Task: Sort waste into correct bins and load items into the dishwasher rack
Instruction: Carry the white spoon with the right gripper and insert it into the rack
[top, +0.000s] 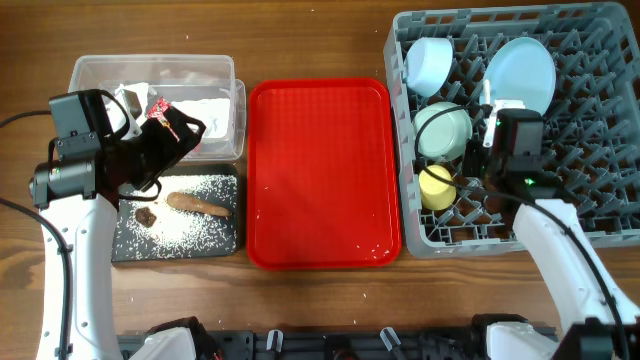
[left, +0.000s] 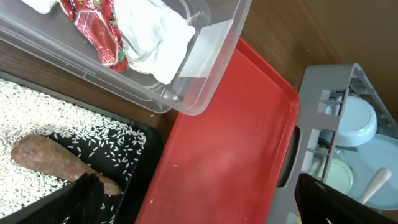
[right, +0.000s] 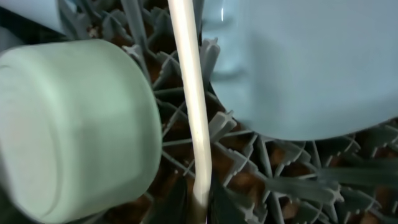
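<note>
The grey dishwasher rack (top: 600, 215) holds a light-blue bowl, a pale green bowl, a light-blue plate (top: 520, 72) and a yellow cup (top: 436, 186). My right gripper (right: 199, 211) hangs inside the rack, shut on the handle of the white spoon (right: 191, 106), between a bowl (right: 74, 124) and the plate (right: 311, 62). My left gripper (left: 202, 208) is open and empty, above the edge of the black tray (left: 140, 180). The clear tub (left: 211, 56) holds white tissue (left: 155, 37) and a red wrapper (left: 99, 28). A sweet potato (left: 56, 162) and rice crumbs (left: 37, 124) lie in the black tray.
A large red serving tray (top: 320, 170) lies between the bins and the rack, with a few stray rice grains on it. Wooden tabletop (top: 320, 40) surrounds everything. The left arm (top: 70, 190) reaches over the black tray's left side.
</note>
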